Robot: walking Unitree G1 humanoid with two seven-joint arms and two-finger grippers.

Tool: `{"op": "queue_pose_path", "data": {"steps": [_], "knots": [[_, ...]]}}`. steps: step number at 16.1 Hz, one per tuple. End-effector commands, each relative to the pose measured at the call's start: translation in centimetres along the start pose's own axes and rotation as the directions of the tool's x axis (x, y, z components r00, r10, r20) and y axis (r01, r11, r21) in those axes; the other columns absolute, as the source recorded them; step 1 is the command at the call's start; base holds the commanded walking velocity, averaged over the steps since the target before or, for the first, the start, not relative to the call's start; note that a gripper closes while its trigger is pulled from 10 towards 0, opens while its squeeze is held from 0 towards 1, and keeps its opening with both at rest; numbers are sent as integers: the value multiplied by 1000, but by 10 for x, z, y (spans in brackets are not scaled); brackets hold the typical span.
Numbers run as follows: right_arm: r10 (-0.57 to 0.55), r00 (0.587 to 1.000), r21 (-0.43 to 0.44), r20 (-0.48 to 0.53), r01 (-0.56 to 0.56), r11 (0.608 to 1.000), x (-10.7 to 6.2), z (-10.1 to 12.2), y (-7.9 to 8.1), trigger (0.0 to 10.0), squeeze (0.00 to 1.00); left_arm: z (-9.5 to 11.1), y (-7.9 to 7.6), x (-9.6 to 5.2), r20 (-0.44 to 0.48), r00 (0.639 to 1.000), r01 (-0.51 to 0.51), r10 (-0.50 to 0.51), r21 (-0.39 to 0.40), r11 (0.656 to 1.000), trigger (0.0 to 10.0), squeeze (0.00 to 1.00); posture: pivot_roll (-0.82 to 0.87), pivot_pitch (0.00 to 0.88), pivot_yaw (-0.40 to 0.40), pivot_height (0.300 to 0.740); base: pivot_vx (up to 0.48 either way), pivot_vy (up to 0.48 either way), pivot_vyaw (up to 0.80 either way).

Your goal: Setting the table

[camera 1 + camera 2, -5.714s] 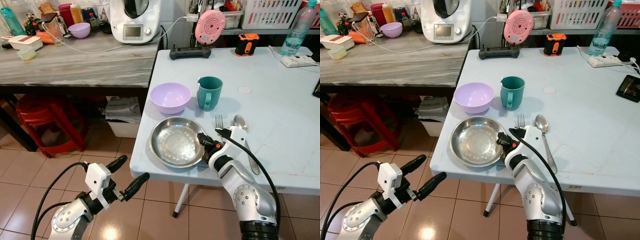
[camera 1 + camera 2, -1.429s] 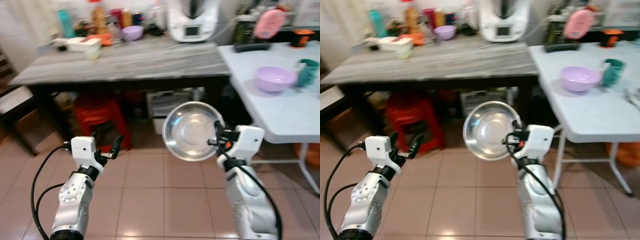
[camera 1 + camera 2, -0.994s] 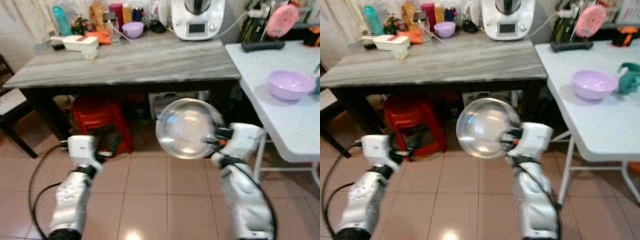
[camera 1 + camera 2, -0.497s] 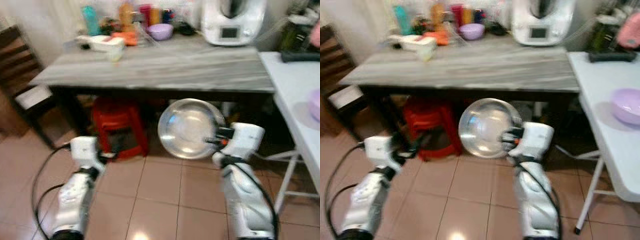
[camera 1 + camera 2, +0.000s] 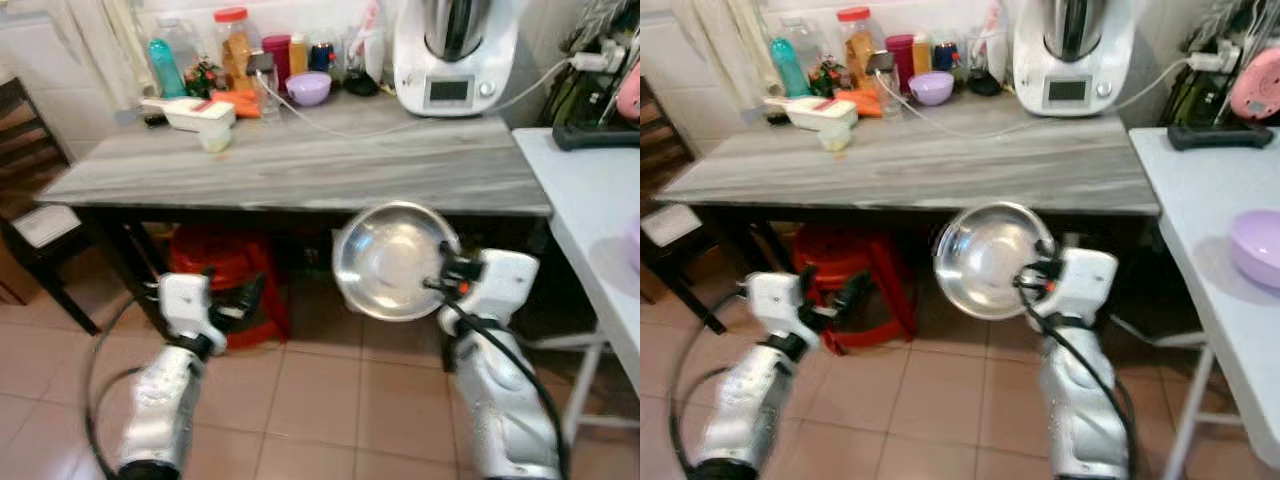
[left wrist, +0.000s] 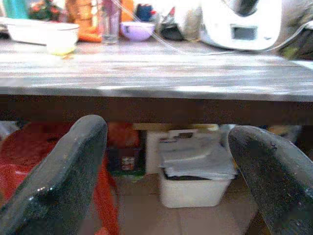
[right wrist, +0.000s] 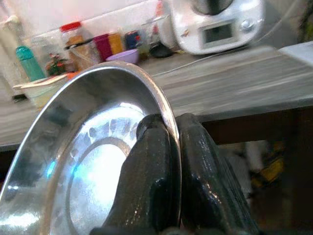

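Carrying the steel plate [image 5: 393, 260] off the white worktop [image 5: 600, 200] at frame right, the right gripper [image 7: 165, 142] pinches its rim at center frame toward the grey worktop [image 5: 300, 165], while the left gripper [image 6: 166, 161] hangs with fingers wide.

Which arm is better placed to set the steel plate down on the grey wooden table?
The right. Its gripper is already shut on the steel plate rim, held just before the grey wooden table. The left gripper is open, empty and lower.

Home kitchen: food processor [image 5: 455, 55], jars [image 5: 232, 40] on a grey counter [image 5: 300, 165], tiled floor [image 5: 320, 400].
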State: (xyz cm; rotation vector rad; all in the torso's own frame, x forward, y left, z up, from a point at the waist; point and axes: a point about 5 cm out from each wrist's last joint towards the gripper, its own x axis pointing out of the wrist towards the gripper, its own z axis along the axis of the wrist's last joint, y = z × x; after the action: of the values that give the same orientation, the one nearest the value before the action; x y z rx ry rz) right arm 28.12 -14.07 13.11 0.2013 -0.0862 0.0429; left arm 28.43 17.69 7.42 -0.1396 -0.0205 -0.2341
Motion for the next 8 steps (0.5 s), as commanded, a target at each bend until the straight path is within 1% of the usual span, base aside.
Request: {"op": "queue_pose_path", "data": {"steps": [1,8], "knots": [[-1,1000,-9,24,1,1000,2,6,0,10000,0,3,-4,4,11,1000,16,-16,6,1000,10000,0,-43,0,92,740,480,0,0],[6,1000,-20,25,-6,1000,4,5,1,10000,0,3,-8,7,12,999,32,-32,6,999,10000,0,-43,0,95,740,480,0,0]]}}
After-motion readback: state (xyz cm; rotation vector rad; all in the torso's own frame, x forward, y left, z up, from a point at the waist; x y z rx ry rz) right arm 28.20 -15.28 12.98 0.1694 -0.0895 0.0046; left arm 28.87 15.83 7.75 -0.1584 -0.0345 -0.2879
